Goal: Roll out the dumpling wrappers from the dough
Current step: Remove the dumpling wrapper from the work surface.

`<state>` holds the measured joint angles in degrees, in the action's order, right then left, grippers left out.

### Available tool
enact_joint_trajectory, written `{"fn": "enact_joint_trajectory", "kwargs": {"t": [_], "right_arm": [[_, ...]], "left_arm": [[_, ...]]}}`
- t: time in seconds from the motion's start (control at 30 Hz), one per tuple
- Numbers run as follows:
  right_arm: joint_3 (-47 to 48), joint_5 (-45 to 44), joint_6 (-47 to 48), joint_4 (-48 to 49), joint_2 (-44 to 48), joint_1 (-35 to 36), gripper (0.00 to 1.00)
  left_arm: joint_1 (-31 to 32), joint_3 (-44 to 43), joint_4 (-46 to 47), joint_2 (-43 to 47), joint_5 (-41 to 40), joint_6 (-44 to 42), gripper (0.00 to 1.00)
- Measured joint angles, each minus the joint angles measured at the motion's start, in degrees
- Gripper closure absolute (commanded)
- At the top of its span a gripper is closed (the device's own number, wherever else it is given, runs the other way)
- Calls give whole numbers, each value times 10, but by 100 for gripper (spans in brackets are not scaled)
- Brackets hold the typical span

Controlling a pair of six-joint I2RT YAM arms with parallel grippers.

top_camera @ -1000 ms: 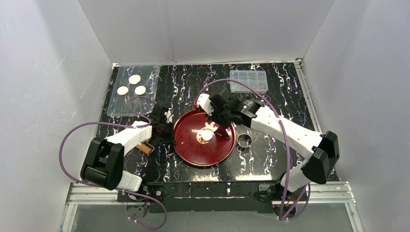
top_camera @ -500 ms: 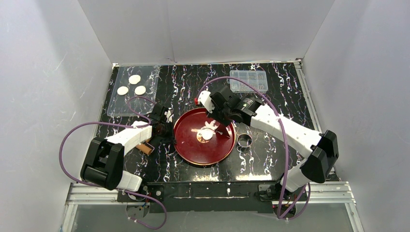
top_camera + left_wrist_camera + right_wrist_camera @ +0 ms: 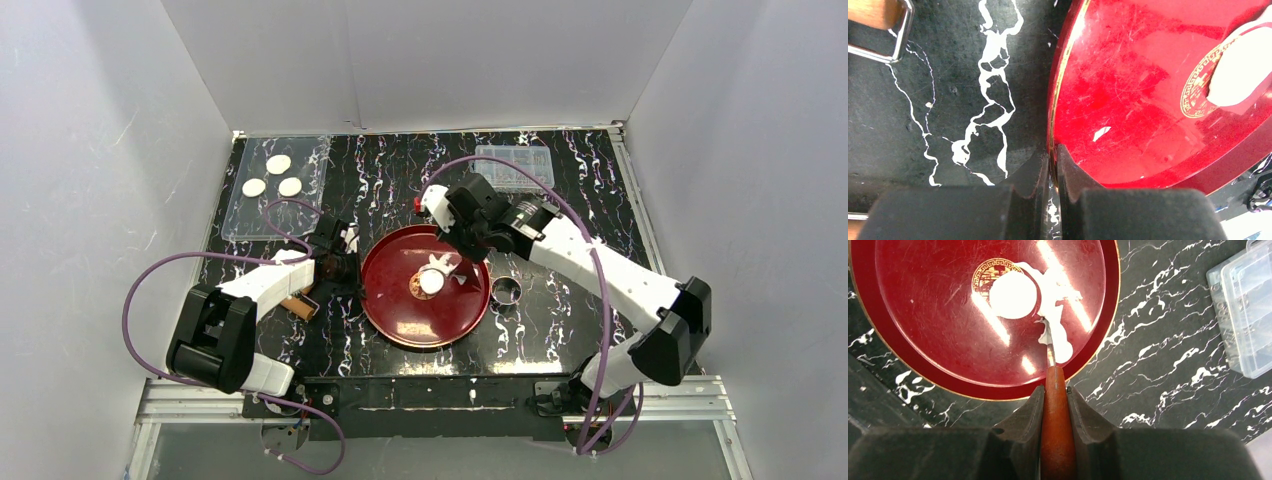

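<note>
A red plate [image 3: 400, 315] lies between the arms. On it are one round white wrapper [image 3: 431, 282] and a ragged white dough scrap [image 3: 441, 263] beside it. My left gripper [image 3: 352, 268] is shut on the plate's left rim [image 3: 1052, 125]. My right gripper [image 3: 455, 243] is shut on a wooden-handled tool [image 3: 1054, 405]. Its thin metal tip [image 3: 1050, 349] touches the dough scrap [image 3: 1062, 342] next to the wrapper [image 3: 1013, 295]. Three more wrappers [image 3: 269, 175] lie on a clear tray [image 3: 300, 215] at the back left.
A metal ring cutter [image 3: 507, 291] lies right of the plate. A clear plastic box [image 3: 513, 166] stands at the back right, also in the right wrist view [image 3: 1248, 310]. A wooden roller with a wire frame [image 3: 299, 306] lies by my left arm.
My right gripper has drawn back to the right with the tool. The ragged dough that reached left of the wrapper now lies bunched on its far right side. The left gripper still holds the rim.
</note>
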<state>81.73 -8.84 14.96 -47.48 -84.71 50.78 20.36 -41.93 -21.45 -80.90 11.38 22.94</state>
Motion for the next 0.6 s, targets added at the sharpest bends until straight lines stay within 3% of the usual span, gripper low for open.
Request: {"fn": "enact_joint_trajectory", "kwargs": {"t": [0.6], "right_arm": [[-26,3,-36,-64,104,-24,99]], "left_arm": [[1,-8,-49,-15,11,-57,100]]}}
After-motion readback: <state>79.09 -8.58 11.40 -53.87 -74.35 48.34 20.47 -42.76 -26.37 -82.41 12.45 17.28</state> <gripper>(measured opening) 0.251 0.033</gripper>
